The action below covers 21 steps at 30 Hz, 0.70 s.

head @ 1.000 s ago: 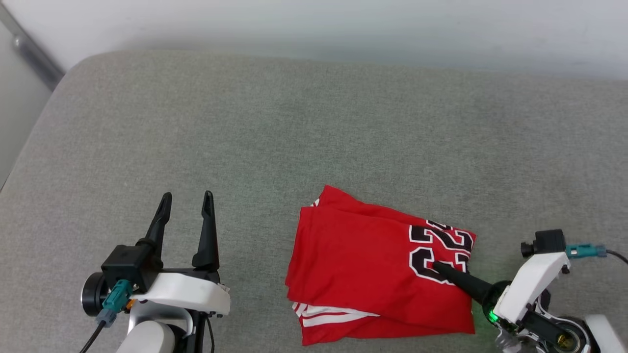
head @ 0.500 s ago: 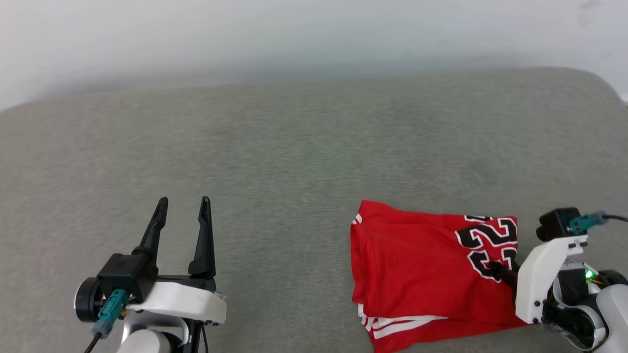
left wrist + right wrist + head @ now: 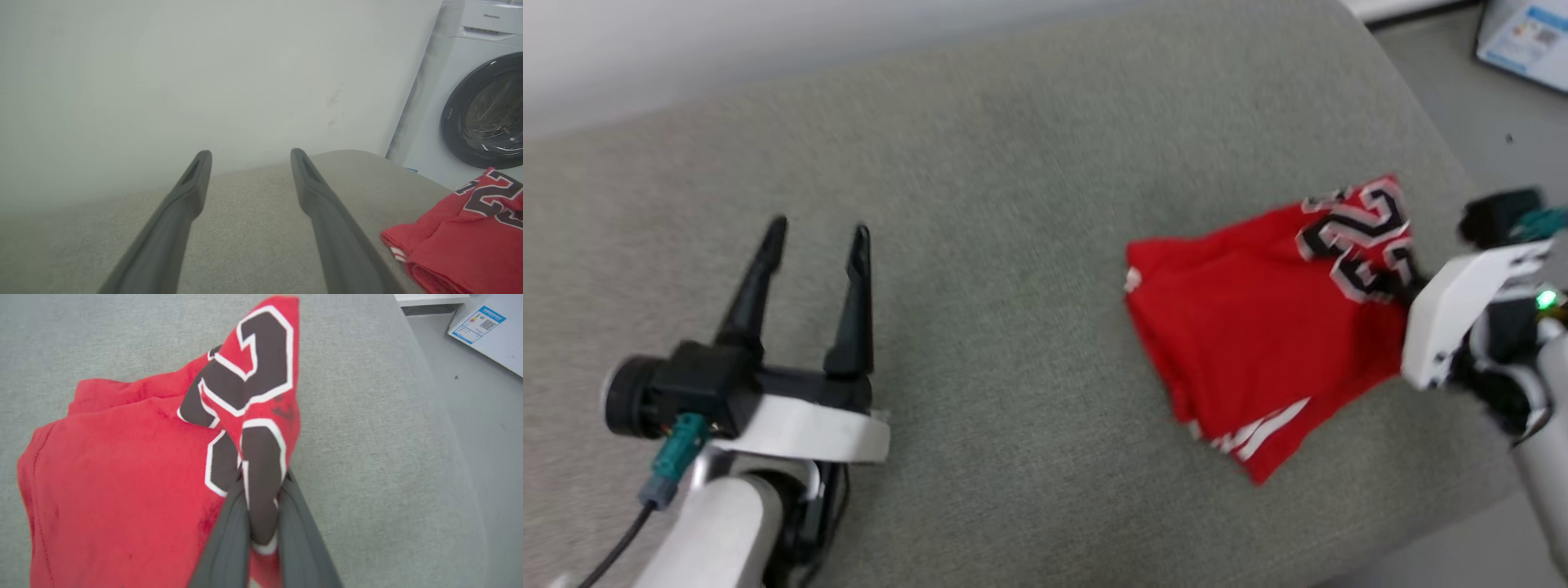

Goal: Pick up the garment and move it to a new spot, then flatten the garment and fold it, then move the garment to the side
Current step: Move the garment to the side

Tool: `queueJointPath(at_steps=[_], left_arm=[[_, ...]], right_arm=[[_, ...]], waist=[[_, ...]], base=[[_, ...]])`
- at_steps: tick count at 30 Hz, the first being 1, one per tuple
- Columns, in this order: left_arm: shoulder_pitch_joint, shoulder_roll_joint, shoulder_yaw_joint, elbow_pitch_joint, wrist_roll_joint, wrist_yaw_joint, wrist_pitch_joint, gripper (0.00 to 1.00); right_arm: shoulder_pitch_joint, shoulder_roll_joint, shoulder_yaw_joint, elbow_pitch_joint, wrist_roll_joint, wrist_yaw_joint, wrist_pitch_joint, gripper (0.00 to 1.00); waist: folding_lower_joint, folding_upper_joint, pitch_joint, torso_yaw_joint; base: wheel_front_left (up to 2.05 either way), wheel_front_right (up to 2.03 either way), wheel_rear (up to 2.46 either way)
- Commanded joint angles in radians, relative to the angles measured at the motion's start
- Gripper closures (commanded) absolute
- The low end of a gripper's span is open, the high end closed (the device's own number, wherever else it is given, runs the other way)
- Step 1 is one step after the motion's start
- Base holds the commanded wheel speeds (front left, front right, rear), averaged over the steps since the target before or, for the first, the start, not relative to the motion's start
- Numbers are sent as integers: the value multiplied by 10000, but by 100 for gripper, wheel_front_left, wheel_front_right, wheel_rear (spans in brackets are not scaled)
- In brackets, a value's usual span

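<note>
grey cushion (image 3: 1029,245) | white wall (image 3: 204,61) behind | white washing machine (image 3: 457,73), dark round door | label on washing machine's lower corner

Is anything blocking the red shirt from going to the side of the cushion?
No, nothing visible does. The right claw is shut on the shirt at its numbers, and the grey cushion around it, out to the right edge, has nothing lying on it. The left claw stands open, well apart.

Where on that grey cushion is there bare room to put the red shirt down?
The widest bare stretch of the grey fabric cushion lies between the open left gripper and the folded red jersey with black numerals, running back to the white wall. It is tight at the cushion's right edge, where the right gripper pinches the jersey.
</note>
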Motion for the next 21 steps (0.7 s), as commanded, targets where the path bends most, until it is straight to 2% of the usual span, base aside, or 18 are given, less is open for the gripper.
queueJointPath(at_steps=[1,9,13,18,19,20,21], left_arm=[[-343,124,62,-142,110,-21,67,0],[-1764,478,-183,-761,648,-289,614,0],[-2323,623,-307,-1057,882,-418,814,0],[-2735,692,-389,-1270,1025,-484,1031,0],[-2777,694,-413,-1279,1042,-489,1083,0],[-2793,692,-433,-1274,1053,-490,1085,0],[-2808,675,-457,-1271,1047,-484,1094,0]], right_arm=[[-459,-135,-263,259,-140,-13,-308,100],[-1869,-829,-1788,1478,-850,-11,-1748,100],[-2456,-895,-2598,2163,-1134,-14,-2518,100],[-2966,-565,-3237,3038,-1429,-11,-3314,100],[-3008,-509,-3352,3258,-1559,-11,-3465,96],[-3063,-451,-3460,3457,-1634,-11,-3616,66],[-3113,-364,-3596,3694,-1681,-11,-3723,15]], waist=[[-1,-1,1215,-701],[-1,-1,2836,-486],[-1,-1,3490,-350],[-1,-1,4032,-148],[-1,-1,4098,-113],[-1,-1,4137,-80],[-1,-1,4163,-56]], base=[[0,0,0],[0,0,0],[0,0,0],[0,0,0],[0,0,0],[0,0,0],[0,0,0]])
